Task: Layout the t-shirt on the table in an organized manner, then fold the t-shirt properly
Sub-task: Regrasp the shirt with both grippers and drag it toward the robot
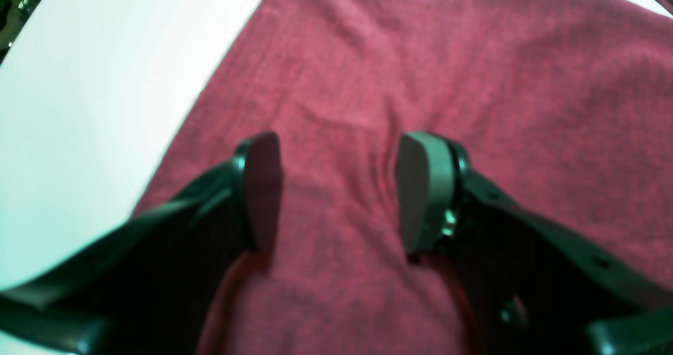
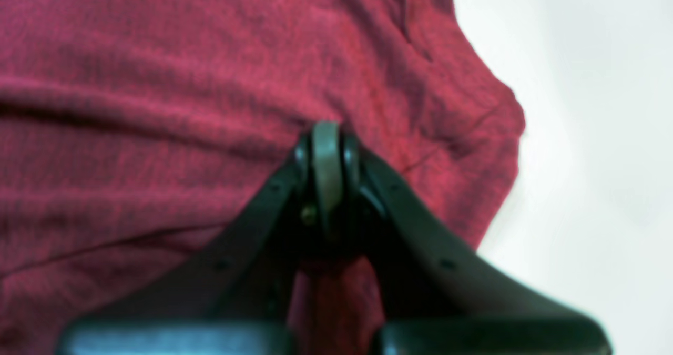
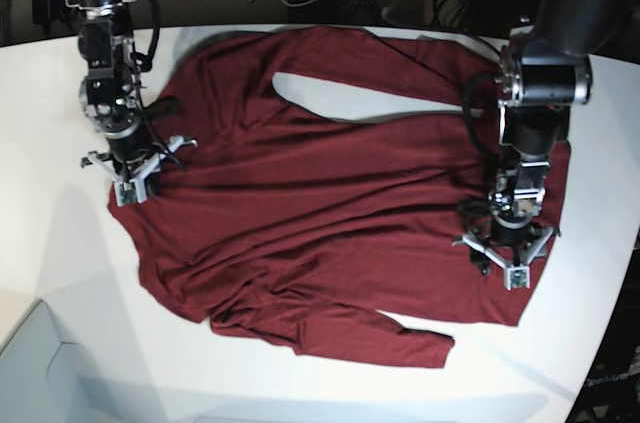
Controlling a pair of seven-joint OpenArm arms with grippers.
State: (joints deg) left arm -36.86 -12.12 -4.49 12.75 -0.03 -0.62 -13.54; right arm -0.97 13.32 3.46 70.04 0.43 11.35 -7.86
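Maroon t-shirt [image 3: 330, 203] lies spread on the table [image 3: 60, 273] — rumpled, one sleeve tucked across, no fold made. Right gripper [image 2: 327, 134] is pinched onto cloth at the shirt's edge; left gripper [image 1: 336, 186] stands apart over its opposite side — layout unfinished.

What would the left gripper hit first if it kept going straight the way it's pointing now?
Most likely the t-shirt. The left gripper points down with its fingers apart, and only red cloth shows between and ahead of them. The table lies underneath; depth is unclear.
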